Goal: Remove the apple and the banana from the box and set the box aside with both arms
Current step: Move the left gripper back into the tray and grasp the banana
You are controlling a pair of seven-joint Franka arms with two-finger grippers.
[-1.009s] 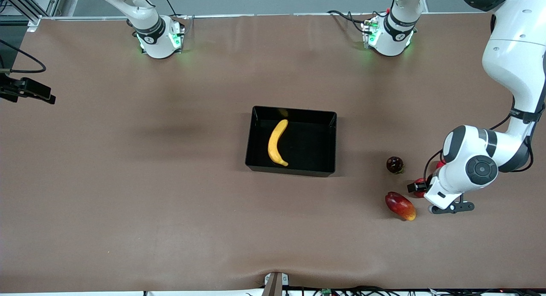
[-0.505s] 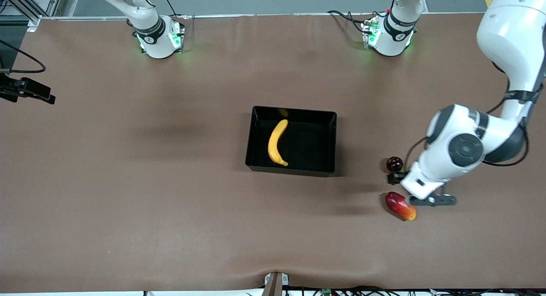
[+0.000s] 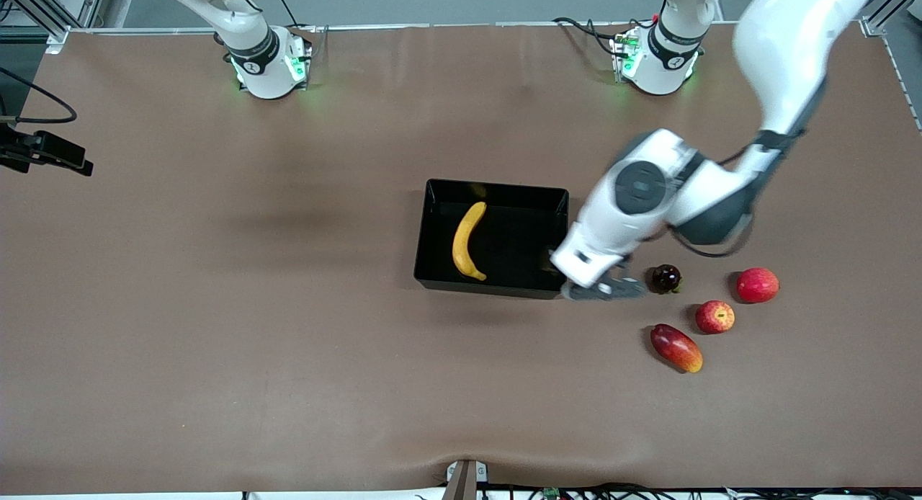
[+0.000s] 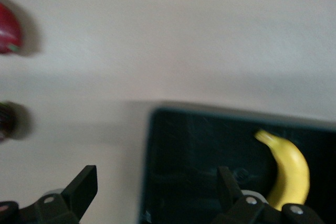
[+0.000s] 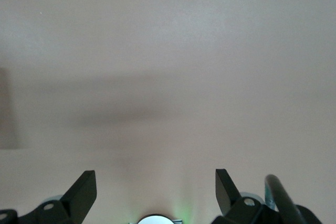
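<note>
The black box (image 3: 520,246) sits mid-table with the yellow banana (image 3: 467,242) lying in it. The apple (image 3: 714,316), red with yellow streaks, rests on the table toward the left arm's end, nearer to the front camera than the box. My left gripper (image 3: 562,266) hangs open and empty over the box's wall at that end. In the left wrist view the left gripper (image 4: 156,187) straddles that wall of the box (image 4: 199,150), with the banana (image 4: 290,167) farther inside. My right gripper (image 5: 156,187) is open and empty above bare table, at the left edge of the front view.
A dark maroon fruit (image 3: 665,278) lies just beside my left wrist. A plain red round fruit (image 3: 757,284) and an oblong mango (image 3: 676,347) lie near the apple. The left wrist view shows the maroon fruit (image 4: 5,121) and a red fruit (image 4: 8,35).
My left arm has swung from beside the mango over to the box's end wall, uncovering the apple and the plain red fruit. The right arm has not moved.
</note>
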